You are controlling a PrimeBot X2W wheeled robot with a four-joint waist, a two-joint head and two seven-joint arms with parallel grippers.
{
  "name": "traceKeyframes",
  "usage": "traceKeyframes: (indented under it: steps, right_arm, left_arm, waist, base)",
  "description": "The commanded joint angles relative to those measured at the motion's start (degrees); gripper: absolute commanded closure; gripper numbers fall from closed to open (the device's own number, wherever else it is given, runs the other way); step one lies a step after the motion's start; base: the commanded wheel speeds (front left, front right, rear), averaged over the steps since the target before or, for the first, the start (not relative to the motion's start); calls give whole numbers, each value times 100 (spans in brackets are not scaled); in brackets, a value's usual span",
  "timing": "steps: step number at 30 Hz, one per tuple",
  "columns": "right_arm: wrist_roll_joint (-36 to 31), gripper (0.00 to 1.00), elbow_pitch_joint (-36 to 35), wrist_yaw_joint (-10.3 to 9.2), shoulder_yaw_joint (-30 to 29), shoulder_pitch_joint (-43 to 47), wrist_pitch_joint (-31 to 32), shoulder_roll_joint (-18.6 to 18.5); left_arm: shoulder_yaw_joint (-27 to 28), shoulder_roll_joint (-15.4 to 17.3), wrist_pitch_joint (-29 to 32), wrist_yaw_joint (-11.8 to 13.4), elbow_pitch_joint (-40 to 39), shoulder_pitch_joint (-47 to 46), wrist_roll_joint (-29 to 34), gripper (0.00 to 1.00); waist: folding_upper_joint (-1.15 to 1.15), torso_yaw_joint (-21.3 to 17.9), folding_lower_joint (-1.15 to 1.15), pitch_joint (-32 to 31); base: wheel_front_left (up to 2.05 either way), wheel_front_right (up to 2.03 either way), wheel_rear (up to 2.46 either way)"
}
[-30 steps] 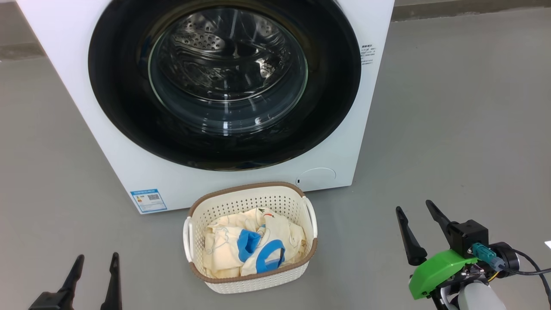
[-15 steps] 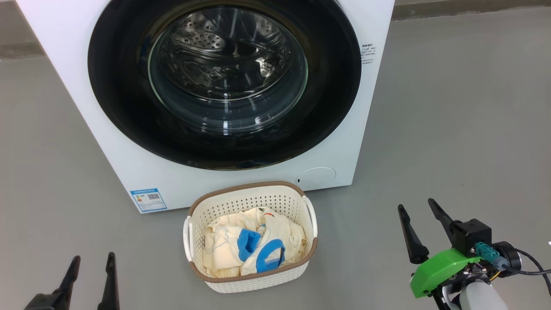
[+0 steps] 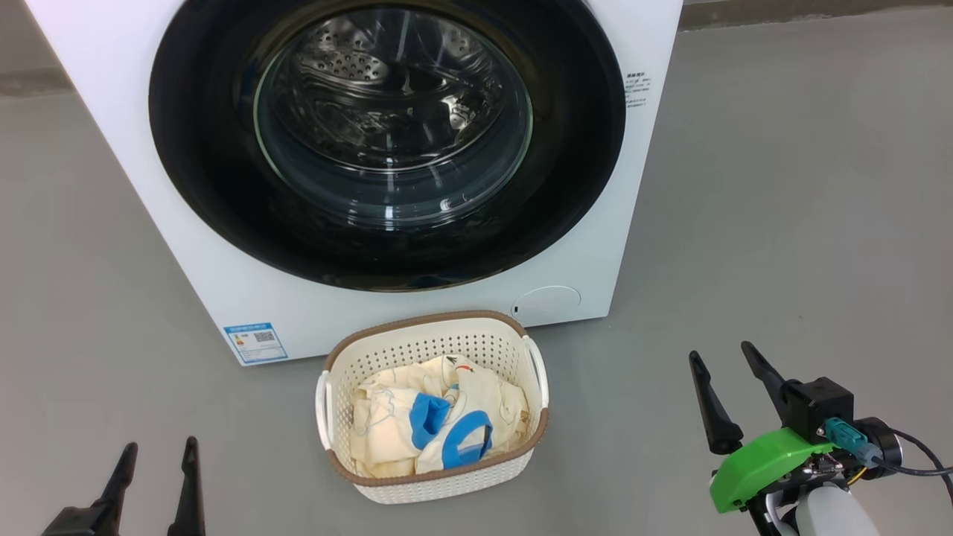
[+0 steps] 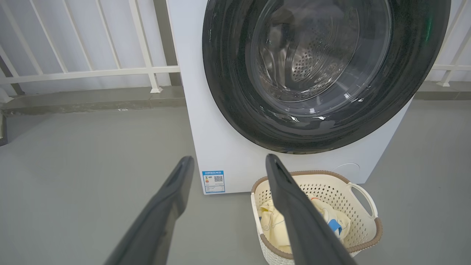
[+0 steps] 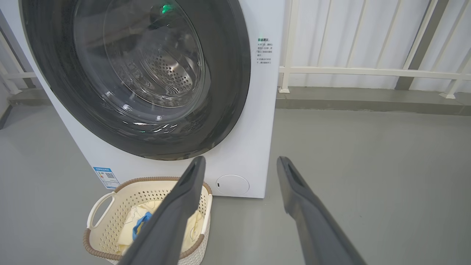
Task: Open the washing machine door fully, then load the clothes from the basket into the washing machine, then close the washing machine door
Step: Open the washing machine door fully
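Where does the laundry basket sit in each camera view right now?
Head view: basket low centre, before the washing machine.
Left wrist view: lower right.
Right wrist view: lower left.
Shared landmark: blue label low on the machine's front.

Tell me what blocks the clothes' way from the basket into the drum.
The washing machine door is shut, between the clothes in the basket and the drum. Nothing else visible stands in the way.

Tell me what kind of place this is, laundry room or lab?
Probably a balcony or utility corner: a white front-loading washing machine on bare grey floor, a white railing behind it, a basket of clothes in front.
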Motion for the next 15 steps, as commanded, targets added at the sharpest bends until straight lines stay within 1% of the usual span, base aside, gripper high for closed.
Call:
traceKeyframes:
  steps: [1,4,8,15]
  right_arm:
    - [15,0,-163,-5,130,-157,-69,11]
    - [14,0,-166,-5,117,-157,-69,11]
    - [17,0,-166,-5,99,-150,-69,11]
    - [30,0,-181,-5,93,-122,-69,11]
  left_arm:
    - [199,136,-71,-17,-140,-258,31,0]
    - [202,140,-71,-17,-156,-258,23,0]
    - [200,131,-71,-17,-167,-257,12,0]
    - [184,135,-71,-17,-170,-262,23,0]
  waist:
    - [0,2,0,4]
    - [0,5,0,13]
    - [0,18,0,18]
    - [0,49,0,25]
  base:
    - [47,21,-68]
    - [64,36,-99]
    - [90,65,-154]
    - [128,102,-230]
